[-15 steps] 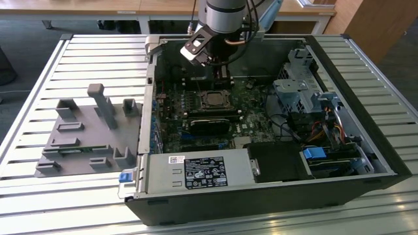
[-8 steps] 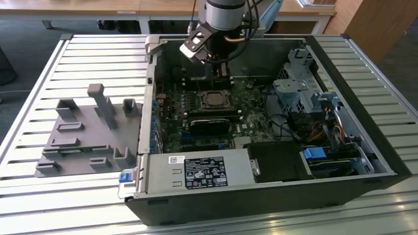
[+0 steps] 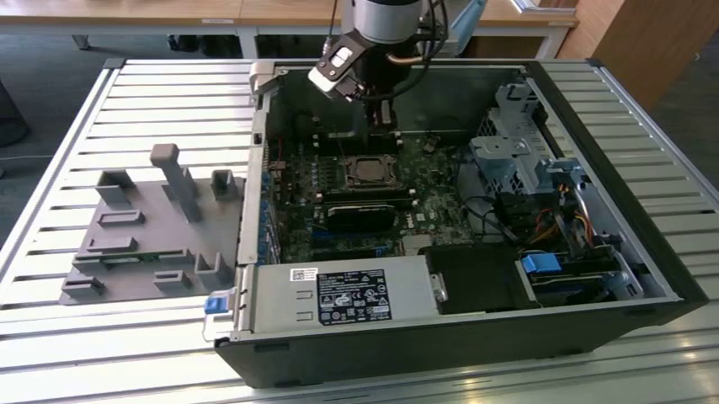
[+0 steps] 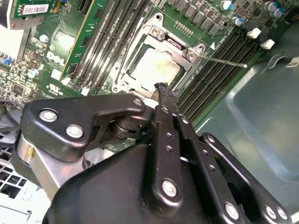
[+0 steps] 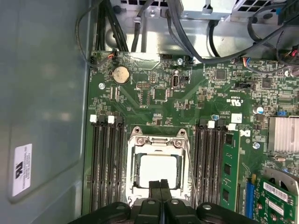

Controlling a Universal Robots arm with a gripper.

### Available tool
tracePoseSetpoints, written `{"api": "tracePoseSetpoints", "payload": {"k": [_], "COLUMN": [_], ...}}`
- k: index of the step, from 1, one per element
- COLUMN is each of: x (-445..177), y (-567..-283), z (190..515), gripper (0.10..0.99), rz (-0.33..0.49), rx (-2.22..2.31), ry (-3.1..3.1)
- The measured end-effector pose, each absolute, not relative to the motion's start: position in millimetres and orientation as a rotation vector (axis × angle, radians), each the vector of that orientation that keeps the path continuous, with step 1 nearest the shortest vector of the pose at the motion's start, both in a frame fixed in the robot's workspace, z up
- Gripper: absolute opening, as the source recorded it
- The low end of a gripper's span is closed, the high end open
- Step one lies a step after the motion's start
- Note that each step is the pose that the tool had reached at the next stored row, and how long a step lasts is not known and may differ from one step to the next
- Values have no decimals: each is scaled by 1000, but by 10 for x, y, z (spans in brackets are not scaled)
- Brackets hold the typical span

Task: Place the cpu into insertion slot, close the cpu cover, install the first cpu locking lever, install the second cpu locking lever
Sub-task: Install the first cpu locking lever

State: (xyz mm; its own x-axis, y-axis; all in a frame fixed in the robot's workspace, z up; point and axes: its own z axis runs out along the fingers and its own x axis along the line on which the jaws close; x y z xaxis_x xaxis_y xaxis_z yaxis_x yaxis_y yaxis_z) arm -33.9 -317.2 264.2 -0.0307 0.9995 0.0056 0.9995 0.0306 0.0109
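cpu (image 5: 159,170): we see dull matt metal
cover (image 5: 159,148): bare shiny metal
gripper (image 5: 160,183): matt black
board (image 5: 154,95): glossy green

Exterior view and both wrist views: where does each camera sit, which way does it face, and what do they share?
Exterior view: off the arm, raised, looking down into the open computer case; the arm and gripper show.
First wrist view: on the arm, facing down the shut gripper onto the motherboard.
Second wrist view: on the arm, looking obliquely past the gripper at that board.
Shared: the cpu inside the cpu cover, gripper near it.
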Motion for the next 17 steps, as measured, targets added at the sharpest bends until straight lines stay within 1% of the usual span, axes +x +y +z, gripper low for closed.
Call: {"api": "tracePoseSetpoints", "payload": {"k": [17], "x": [-344], "y": [-3172], "z": [2983], "gripper": [106], "rz": [19], "rx": [2184], "ry": [2252]}}
